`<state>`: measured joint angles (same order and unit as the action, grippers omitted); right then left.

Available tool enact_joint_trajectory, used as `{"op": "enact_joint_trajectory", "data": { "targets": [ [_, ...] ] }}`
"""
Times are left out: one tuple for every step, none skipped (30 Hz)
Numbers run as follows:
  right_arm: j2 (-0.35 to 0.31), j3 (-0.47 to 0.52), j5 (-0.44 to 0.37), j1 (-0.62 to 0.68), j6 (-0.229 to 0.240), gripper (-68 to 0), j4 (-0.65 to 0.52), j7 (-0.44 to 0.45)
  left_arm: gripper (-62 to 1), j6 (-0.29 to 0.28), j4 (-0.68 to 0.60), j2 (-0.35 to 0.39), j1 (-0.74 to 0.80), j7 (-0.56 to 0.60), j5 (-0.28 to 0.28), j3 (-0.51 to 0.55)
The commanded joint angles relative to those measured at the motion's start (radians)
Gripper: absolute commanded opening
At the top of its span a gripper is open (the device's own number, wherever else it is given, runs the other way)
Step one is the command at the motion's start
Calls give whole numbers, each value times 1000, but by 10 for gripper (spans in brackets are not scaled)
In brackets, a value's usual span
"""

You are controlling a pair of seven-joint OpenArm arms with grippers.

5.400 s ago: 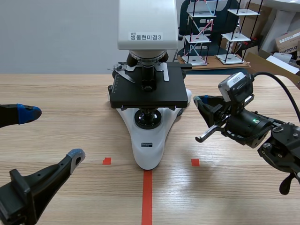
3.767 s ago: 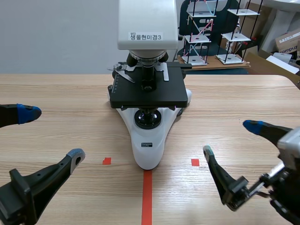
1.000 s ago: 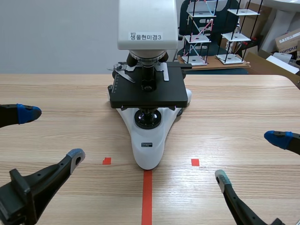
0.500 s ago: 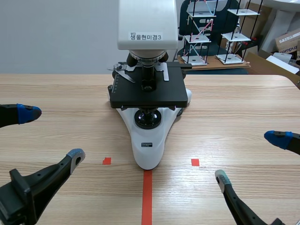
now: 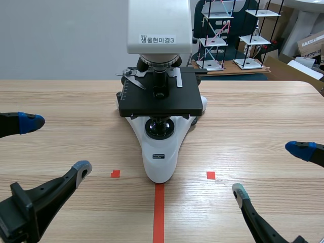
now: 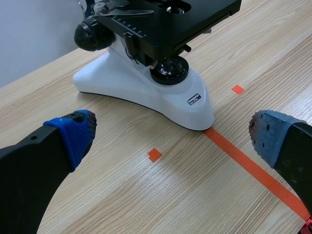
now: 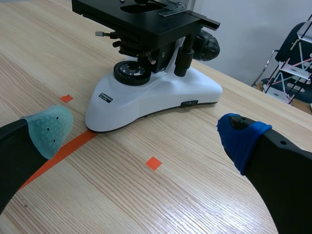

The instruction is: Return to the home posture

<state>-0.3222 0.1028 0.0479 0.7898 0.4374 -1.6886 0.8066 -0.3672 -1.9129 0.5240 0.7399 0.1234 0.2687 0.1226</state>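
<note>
A white microscope (image 5: 159, 91) with a black stage stands at the table's middle, also seen ahead of the fingers as the microscope (image 6: 151, 73) and the microscope (image 7: 151, 83) in the wrist views. My left gripper (image 5: 53, 147) hangs low at the near left, open and empty, well clear of the microscope base. My right gripper (image 5: 273, 169) hangs low at the near right, open and empty, equally clear of it. In the left wrist view the left gripper (image 6: 170, 136) shows one blue and one grey pad wide apart. In the right wrist view the right gripper (image 7: 146, 129) has one grey-green and one blue pad wide apart.
Wire-frame racks (image 5: 230, 35) and cardboard boxes (image 5: 311, 48) stand behind the table's far right edge. Bare wooden table (image 5: 253, 111) lies on both sides of the microscope.
Over the last second nothing has moved. Several seconds ago the right arm was beside the microscope stage; it has since drawn back to the near right.
</note>
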Motion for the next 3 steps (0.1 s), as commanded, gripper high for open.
{"op": "enact_joint_trajectory", "data": {
  "targets": [
    [-7,10,-18,-11,-3,4,1,11,14,6,-13,3,7,14,11,2],
    [-7,10,-18,-11,-3,4,1,11,14,6,-13,3,7,14,11,2],
    [-7,10,-18,-11,-3,4,1,11,14,6,-13,3,7,14,11,2]
  ]
}}
